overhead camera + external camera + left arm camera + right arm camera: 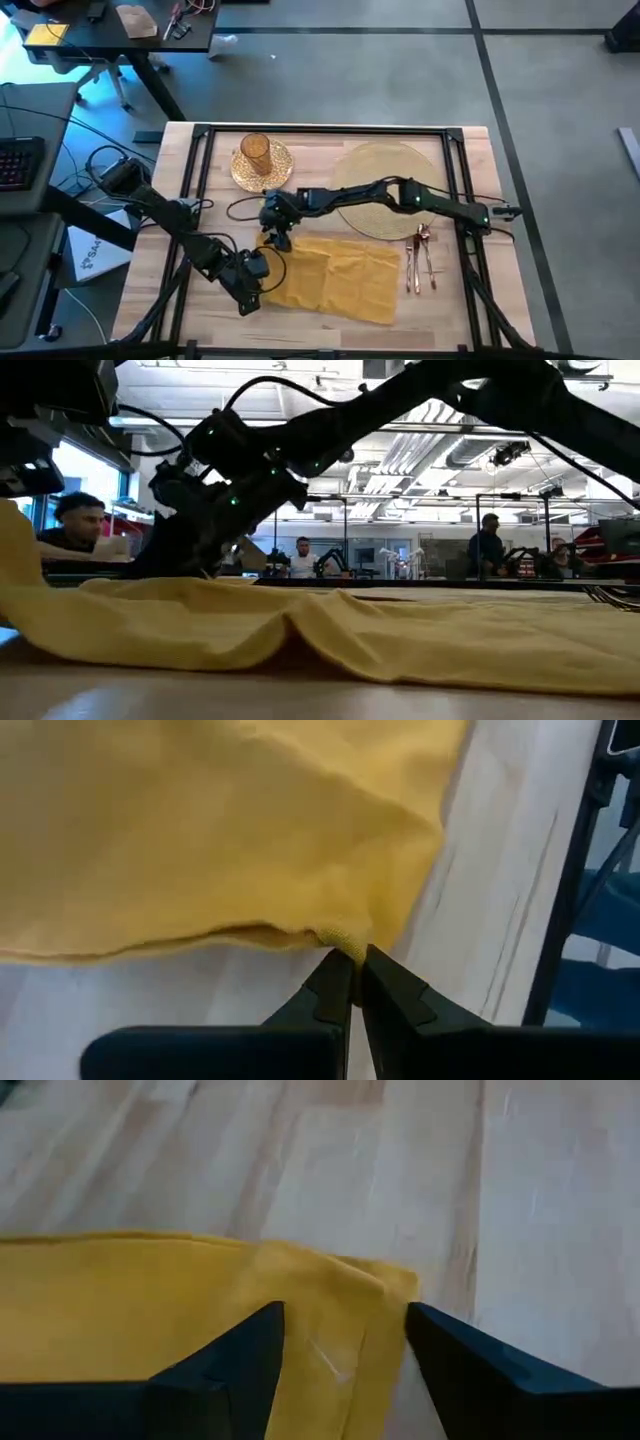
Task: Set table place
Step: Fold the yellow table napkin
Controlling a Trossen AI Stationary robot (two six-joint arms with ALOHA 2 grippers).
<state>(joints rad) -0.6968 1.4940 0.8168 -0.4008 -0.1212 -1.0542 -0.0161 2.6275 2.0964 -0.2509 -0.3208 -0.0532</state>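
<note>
Left jaws were pinched on the yellow cloth napkin [200, 830] corner; right jaws were spread over another corner, presumably for folding.

A smooth grey concrete floor [400, 80] is spreading around the workspace, a small dark desk [120, 30] is standing at its far edge, and several people [488, 545] are sitting under bright ceiling lights [400, 460].

Dark desk [110, 40], keyboard [18, 160], seated people [75, 525]
</note>
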